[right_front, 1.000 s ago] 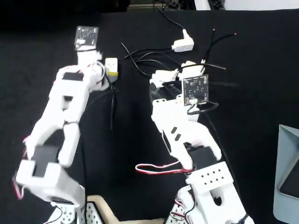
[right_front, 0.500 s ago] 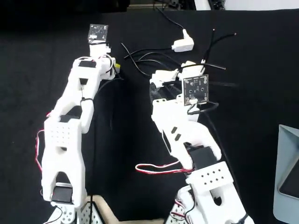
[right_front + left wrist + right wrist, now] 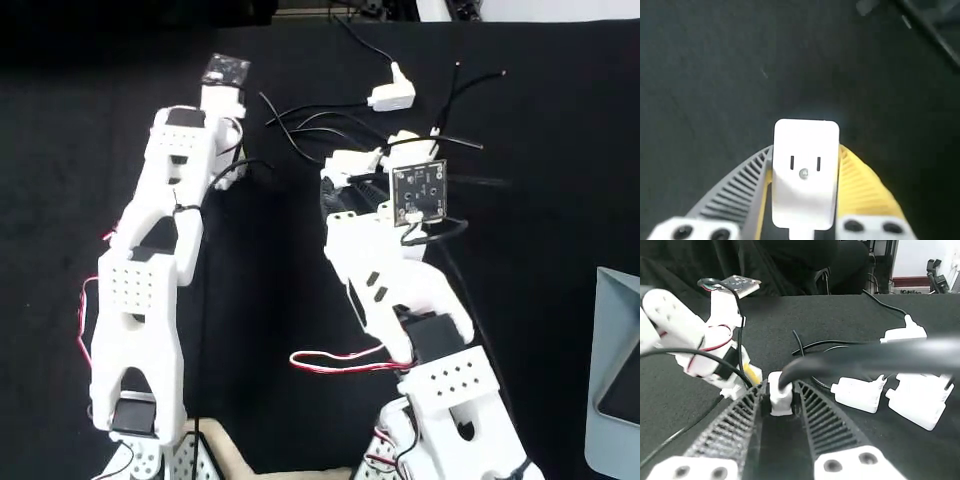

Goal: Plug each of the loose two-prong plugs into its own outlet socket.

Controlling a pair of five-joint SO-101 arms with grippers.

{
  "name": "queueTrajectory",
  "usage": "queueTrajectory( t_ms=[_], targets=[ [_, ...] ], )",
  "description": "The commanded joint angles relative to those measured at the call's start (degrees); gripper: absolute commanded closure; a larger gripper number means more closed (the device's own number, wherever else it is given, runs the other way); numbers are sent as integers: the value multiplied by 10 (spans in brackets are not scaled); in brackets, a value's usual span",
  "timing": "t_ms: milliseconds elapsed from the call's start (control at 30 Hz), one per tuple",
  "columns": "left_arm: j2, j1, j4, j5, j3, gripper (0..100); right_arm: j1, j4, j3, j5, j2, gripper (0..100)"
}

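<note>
Table [image 3: 560,150]: black cloth across the whole surface; I see both arms on it from above.
L arm [image 3: 160,250]: white, stretched away from its base toward the far side of the table, w/ its wrist at the far end.
R arm [image 3: 400,290]: white, bent, w/ its wrist near the table's middle, over a tangle of black cables.
L gripper [image 3: 806,150]: clamped on the outlet socket, one grey finger and one yellow finger pressing its two sides.
R gripper [image 3: 780,390]: pinched around the corded plug, w/ both ribbed dark fingers against its sides.
Outlet socket [image 3: 806,170]: white rounded block, two slots and a small screw facing my L wrist cam, held down at the cloth.
Corded plug [image 3: 780,397]: small white body between the R fingers; a thick black cable [image 3: 865,360] leaves its top. I can't see the prongs.
Loose white pieces [image 3: 857,392]: two lie on the cloth just beside the R gripper, touching or nearly so.
Far plug [image 3: 392,95]: white, on its own cable, lying near the table's far edge.
</note>
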Motion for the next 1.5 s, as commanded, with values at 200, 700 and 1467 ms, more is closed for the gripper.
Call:
queueTrajectory(
  t_ms=[200,700,1467],
  targets=[
    [-174,64,251,-38,-54,972,9,-14,-2,-5,-9,987],
    [-448,98,185,-38,374,970,10,-14,-2,-5,-9,987],
    [-736,52,-21,-81,758,773,9,-13,-1,-5,-9,987]
  ],
)
